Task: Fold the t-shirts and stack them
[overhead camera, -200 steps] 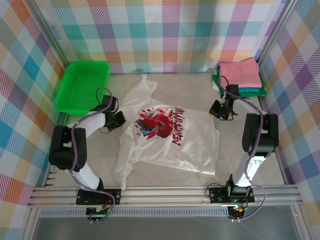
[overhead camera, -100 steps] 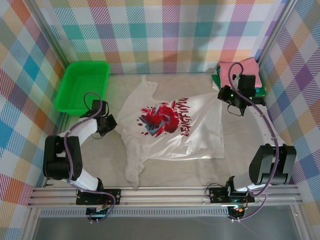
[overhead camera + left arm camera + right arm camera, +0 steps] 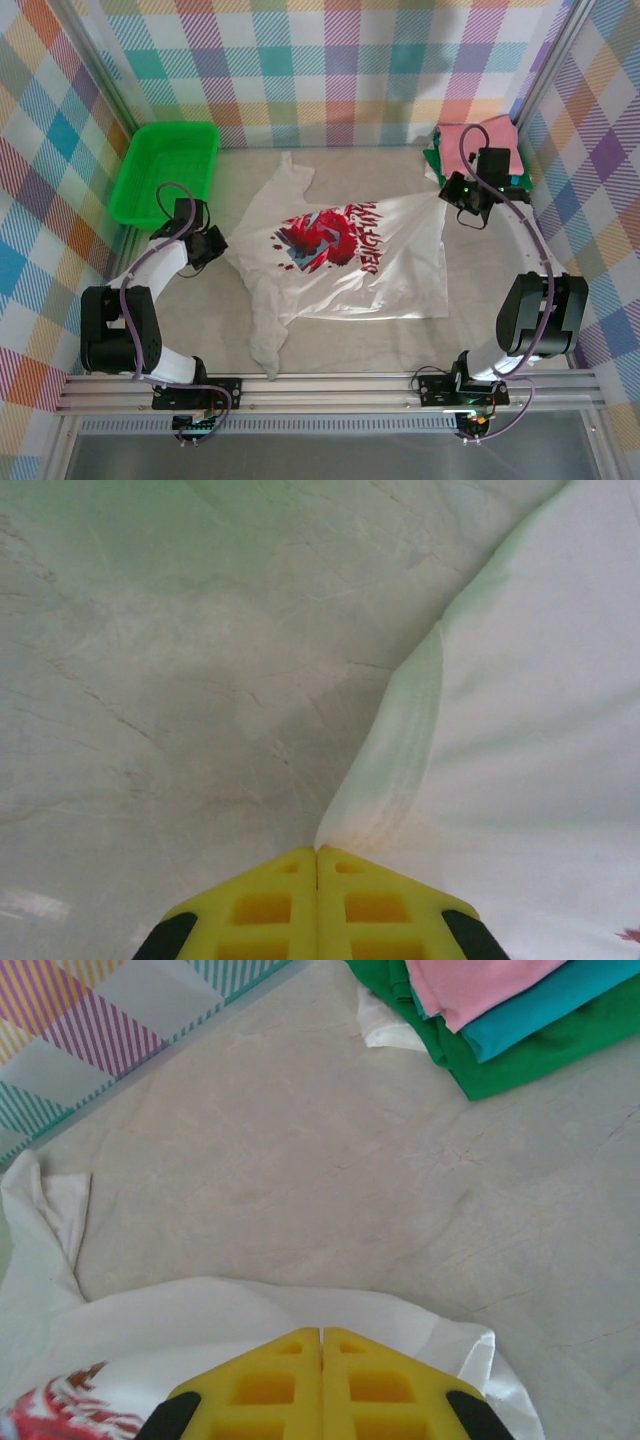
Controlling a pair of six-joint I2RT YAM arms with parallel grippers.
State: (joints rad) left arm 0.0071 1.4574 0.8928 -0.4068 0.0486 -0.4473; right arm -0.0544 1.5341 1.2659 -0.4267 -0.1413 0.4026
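White, thin cloth is what you are working with: the white t-shirt (image 3: 340,285) lies chest graphic (image 3: 330,240) up across the middle of the bench (image 3: 380,350), drawn fairly flat between your two arms. Your left end effector (image 3: 207,243) is clenched on the shirt's left edge; in its wrist view the yellow fingers (image 3: 270,908) meet, with a hem fold running straight into their tips. Your right end effector (image 3: 455,193) is pinched shut on the far right corner, though from its wrist view I cannot tell whether it has one layer or two. The folded stack, pink t-shirt (image 3: 480,980) over teal t-shirt (image 3: 545,1005) over green t-shirt (image 3: 490,1065), sits at the far right of the bench, just beyond that arm. Expect the shirt to be light and limp, prone to sag, wrinkle and drag; it will hold no shape. Grip at hems, shoulder seams or corners, where the cloth is doubled, with both holds taut and level so folds land straight.
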